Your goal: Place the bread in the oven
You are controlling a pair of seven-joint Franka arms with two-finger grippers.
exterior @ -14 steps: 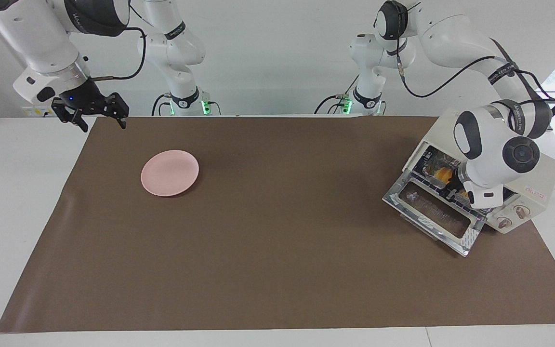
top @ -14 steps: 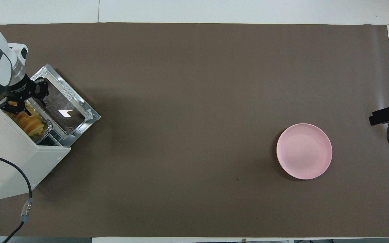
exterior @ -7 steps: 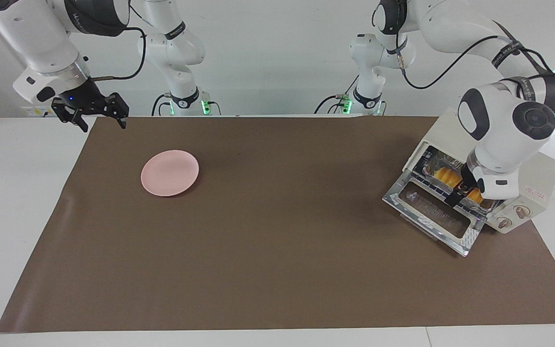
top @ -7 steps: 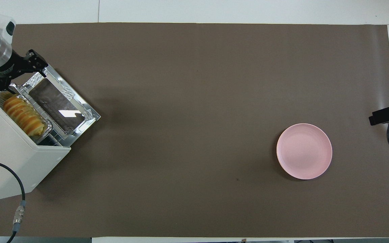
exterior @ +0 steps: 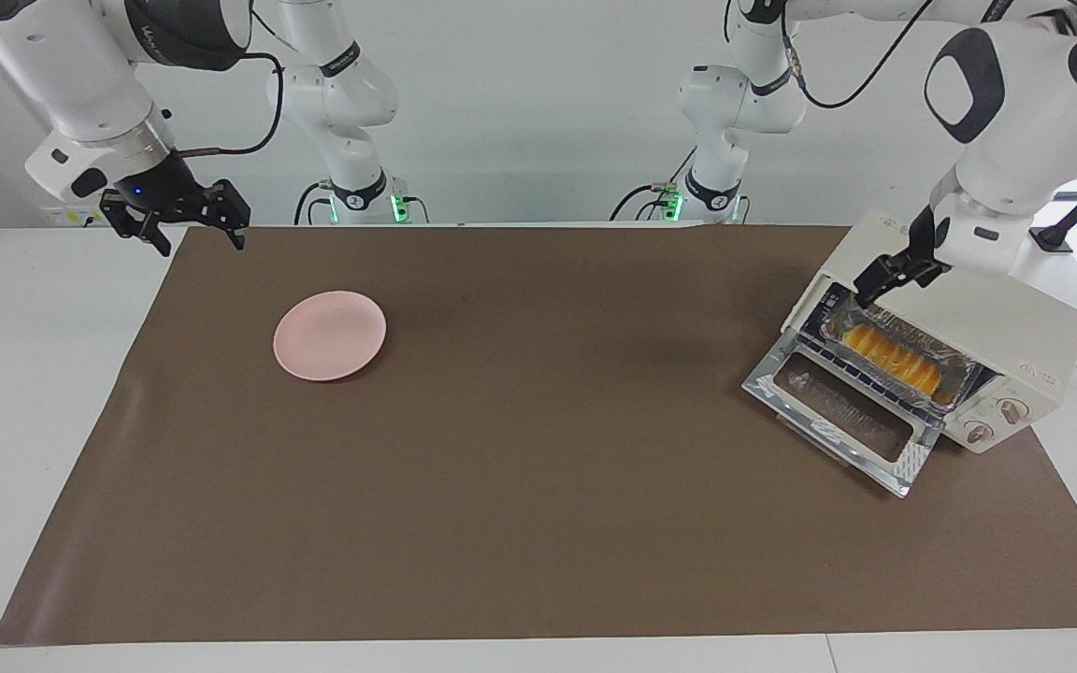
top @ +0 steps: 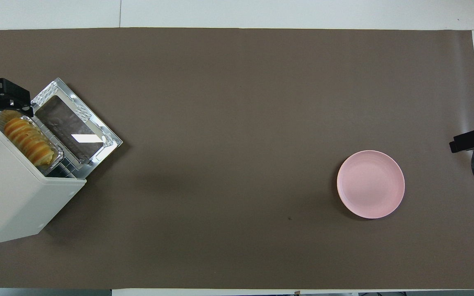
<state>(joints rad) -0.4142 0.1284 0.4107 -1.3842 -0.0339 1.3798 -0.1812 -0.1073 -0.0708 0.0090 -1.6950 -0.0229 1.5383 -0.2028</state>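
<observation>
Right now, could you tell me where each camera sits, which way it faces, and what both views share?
Facing view: high across the table, looking at both arms; left gripper over the oven, right gripper waits.
Overhead view: above the robots' end, looking steeply down; only gripper tips show.
Shared: bread in its foil tray inside the open oven, pink plate, brown mat.

Ridged yellow-orange sliced bread loaf (exterior: pixel 893 358) in crinkled silver foil tray (exterior: pixel 964 376); boxy cream-white toaster oven (exterior: pixel 1015 322), glass door (exterior: pixel 842 421) edged in shiny metal; round plain pink plate (exterior: pixel 329 335); flat brown paper table cover (exterior: pixel 520 486); black-fingered grippers on white arms.
</observation>
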